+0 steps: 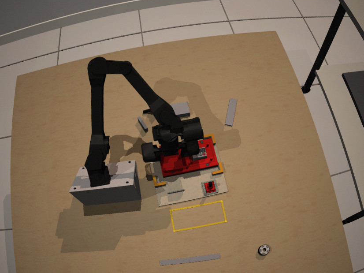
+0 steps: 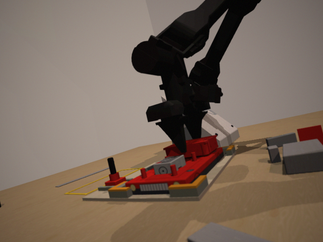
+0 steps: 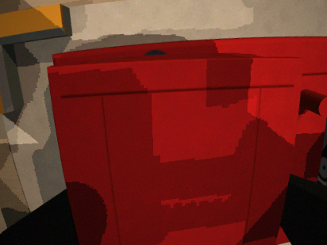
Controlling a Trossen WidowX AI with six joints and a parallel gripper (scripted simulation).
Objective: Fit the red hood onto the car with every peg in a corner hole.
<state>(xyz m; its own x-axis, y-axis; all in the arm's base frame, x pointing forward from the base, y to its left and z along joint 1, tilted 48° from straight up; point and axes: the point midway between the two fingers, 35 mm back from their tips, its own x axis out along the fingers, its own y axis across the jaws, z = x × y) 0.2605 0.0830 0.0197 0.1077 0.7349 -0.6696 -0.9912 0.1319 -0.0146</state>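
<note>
The red hood [image 1: 174,164] [image 2: 200,148] [image 3: 198,134] is at the rear half of the car chassis [image 1: 213,151] [image 2: 201,164] [image 3: 317,55], low over its deck. My gripper [image 2: 190,144] [image 3: 178,191] points down and is shut on the hood, one finger at each side. A sliver of deck with a dark spot shows past the hood's edge in the wrist view. Whether the hood touches the deck is not clear. The grey engine block [image 1: 199,153] [image 2: 169,165] sits ahead of it. Three pegs show around the engine in the exterior view; the fourth is hidden.
The jig [image 1: 188,196] [image 2: 99,198] has orange-topped corner brackets. A red base with a black post [image 1: 210,185] [image 2: 112,167] stands beside the chassis. A grey block [image 1: 181,109] [image 2: 303,155] and a small bar [image 1: 143,124] lie behind. A yellow outline [image 1: 198,226] and a wheel [image 1: 264,249] lie in front.
</note>
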